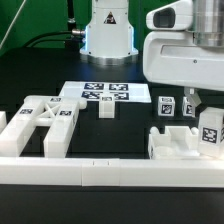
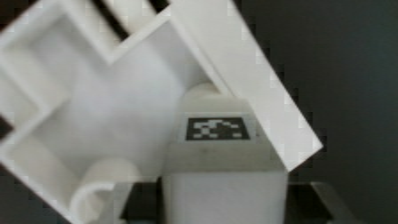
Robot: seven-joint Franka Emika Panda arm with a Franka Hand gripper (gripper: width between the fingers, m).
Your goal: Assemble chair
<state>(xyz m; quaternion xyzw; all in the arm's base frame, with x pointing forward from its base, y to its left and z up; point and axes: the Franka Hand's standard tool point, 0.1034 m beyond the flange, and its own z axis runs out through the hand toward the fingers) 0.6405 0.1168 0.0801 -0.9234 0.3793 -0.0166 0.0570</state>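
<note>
Clamped on a leg block [image 2: 219, 150]
My gripper [image 1: 189, 100] pinches it beside the slab [image 2: 107, 90]; the braced frame [image 1: 45, 118] sits well apart.

Robotics laboratory test bench
A white robot arm base [image 1: 108, 30] stands at the rear of a matte black counter [image 1: 130, 135]; a marker board [image 1: 103, 93] printed with square tags lies flat on it, white chair parts [image 1: 45, 118] carry the same kind of tag, and a long white border rail [image 1: 110, 172] fences the work area, against a green backdrop [image 1: 25, 20]
</note>
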